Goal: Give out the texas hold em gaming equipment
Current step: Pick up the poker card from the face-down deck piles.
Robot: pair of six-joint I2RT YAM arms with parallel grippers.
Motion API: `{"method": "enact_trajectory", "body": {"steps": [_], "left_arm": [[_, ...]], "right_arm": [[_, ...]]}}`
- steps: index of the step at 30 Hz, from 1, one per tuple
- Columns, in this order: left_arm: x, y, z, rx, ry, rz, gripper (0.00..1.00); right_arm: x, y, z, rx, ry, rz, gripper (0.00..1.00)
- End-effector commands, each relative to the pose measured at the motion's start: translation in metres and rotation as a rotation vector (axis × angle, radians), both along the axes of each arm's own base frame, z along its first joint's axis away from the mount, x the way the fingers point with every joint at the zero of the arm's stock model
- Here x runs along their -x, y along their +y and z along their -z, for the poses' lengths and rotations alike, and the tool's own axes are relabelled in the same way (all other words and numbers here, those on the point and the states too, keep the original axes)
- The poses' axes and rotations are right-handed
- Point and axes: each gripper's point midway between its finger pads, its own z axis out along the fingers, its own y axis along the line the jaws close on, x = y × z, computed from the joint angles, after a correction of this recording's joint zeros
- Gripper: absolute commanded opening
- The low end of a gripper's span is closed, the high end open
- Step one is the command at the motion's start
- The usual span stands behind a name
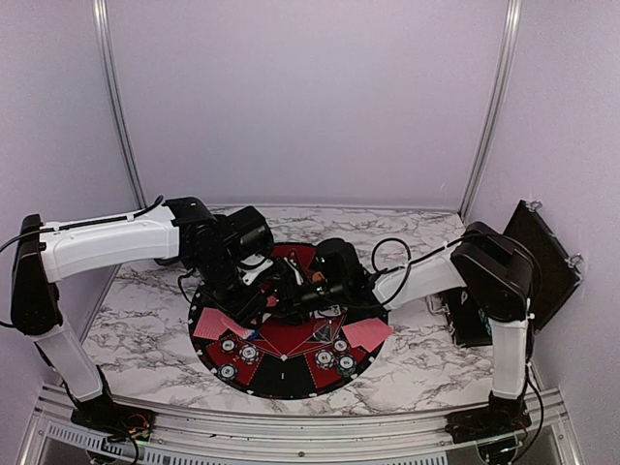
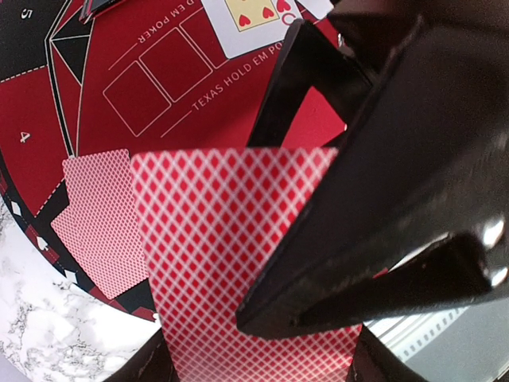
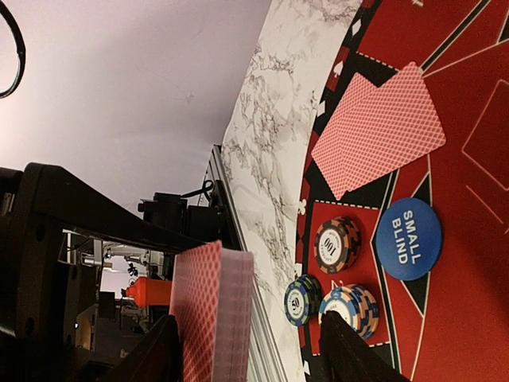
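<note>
left gripper (image 2: pixel 258 366): clamped wide on flat, lattice-backed red deck (image 2: pixel 231 255) above round mat (image 2: pixel 159 48) | right gripper (image 3: pixel 254 350): half-spread astride same deck, contact unclear | ridged striped chips (image 3: pixel 337 244), glossy blue disc (image 3: pixel 408 239): on mat

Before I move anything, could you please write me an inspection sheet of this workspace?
Surface: marble table, round black-and-red mat in the middle.
Job's things: card deck; left face-down cards, right face-down cards and striped chips on the mat; blue Small Blind disc; face-up cards.
Clutter: black case by the right wall.
Grippers: left gripper shut on the card deck; right gripper open, the deck's end between its jaws.
Cables: black cable along the left arm; cable loop over the right arm.
Surroundings: lilac walls, metal rails.
</note>
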Motion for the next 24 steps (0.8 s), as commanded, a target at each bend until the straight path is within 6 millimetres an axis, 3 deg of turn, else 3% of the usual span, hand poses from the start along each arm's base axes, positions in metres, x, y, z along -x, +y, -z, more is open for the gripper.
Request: {"method": "enact_trajectory", "body": {"steps": [1, 8, 19, 24], "left_arm": [[0.0, -0.002, -0.012, 0.017, -0.006, 0.005, 0.52], [0.0, -0.002, -0.012, 0.015, -0.005, 0.005, 0.52], [0.001, 0.0, -0.009, 0.007, -0.001, 0.006, 0.52], [0.001, 0.0, -0.009, 0.005, 0.0, 0.007, 0.52]], "right_arm": [[-0.015, -0.014, 0.01, 0.057, -0.004, 0.067, 0.57], [-0.016, -0.014, 0.004, 0.046, -0.014, 0.064, 0.57], [-0.015, -0.02, -0.048, -0.061, -0.065, 0.047, 0.61], [-0.015, -0.029, -0.058, -0.073, -0.072, 0.057, 0.61]]}}
